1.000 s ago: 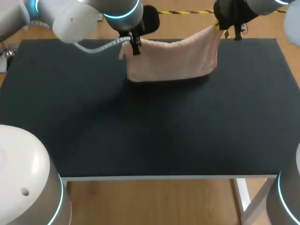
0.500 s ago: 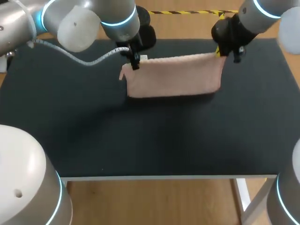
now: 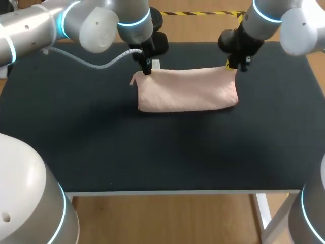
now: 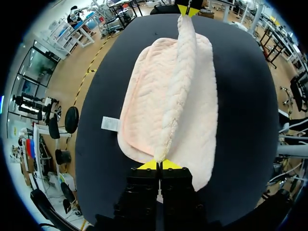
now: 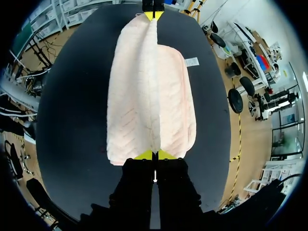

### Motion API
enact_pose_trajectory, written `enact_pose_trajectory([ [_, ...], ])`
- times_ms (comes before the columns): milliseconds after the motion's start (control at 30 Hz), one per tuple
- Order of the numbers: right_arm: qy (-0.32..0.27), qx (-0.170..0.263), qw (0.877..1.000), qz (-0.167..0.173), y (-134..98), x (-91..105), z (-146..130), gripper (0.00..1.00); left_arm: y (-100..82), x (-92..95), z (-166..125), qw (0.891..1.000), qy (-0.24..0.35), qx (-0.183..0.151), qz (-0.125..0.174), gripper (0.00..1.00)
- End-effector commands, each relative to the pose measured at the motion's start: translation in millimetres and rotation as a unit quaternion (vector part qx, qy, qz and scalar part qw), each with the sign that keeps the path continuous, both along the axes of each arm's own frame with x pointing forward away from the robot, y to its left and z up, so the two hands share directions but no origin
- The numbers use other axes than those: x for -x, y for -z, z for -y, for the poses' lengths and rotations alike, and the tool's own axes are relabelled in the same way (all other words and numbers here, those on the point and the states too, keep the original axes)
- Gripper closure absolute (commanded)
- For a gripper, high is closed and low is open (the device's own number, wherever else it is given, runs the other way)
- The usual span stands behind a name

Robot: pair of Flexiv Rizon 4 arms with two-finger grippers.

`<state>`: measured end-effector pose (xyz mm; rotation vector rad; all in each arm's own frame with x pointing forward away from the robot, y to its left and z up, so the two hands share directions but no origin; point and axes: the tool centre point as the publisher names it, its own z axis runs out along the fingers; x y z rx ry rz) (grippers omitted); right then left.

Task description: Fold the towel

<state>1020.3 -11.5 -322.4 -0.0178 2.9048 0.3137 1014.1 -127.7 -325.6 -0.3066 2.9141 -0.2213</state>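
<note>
A pale pink towel (image 3: 187,90) lies doubled over on the black table (image 3: 162,147), its raised back edge stretched between my two grippers. My left gripper (image 3: 146,69) is shut on the towel's back left corner; in the left wrist view the gripper (image 4: 159,164) pinches the ridge of the towel (image 4: 168,106), which runs straight ahead to my other gripper (image 4: 188,9). My right gripper (image 3: 232,66) is shut on the back right corner; in the right wrist view the gripper (image 5: 154,155) holds the same ridge of towel (image 5: 149,91).
A small white tag (image 4: 109,124) sticks out from the towel's lower layer beside my left gripper, also seen as a white tag (image 3: 155,63) near that gripper from above. Bare black tabletop spreads in front of the towel toward the near edge (image 3: 183,192).
Both grippers have come forward and down with the towel's edge. The towel, hanging upright a second ago, now lies partly on the table, its upper edge still held up.
</note>
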Motion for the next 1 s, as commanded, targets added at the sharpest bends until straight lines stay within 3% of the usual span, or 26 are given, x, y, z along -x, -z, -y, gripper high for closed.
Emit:
enact_pose_trajectory([
  [33, 0.008, 0.005, 0.999, -0.031, 17, -34.6, -2, 1.0, 20.5, -38.1, 10, 0.998, 0.013, 0.006, -0.053, 1.0],
  [533, 0.044, 0.006, 0.999, -0.009, 27, -107.0, 0, 1.0, 27.4, -102.8, -4, 0.999, 0.006, -0.001, -0.041, 1.0],
  [1000, 0.058, 0.017, 0.998, -0.026, 55, -129.0, -1, 1.0, 57.0, -130.7, -1, 0.998, 0.01, -0.006, -0.065, 1.0],
])
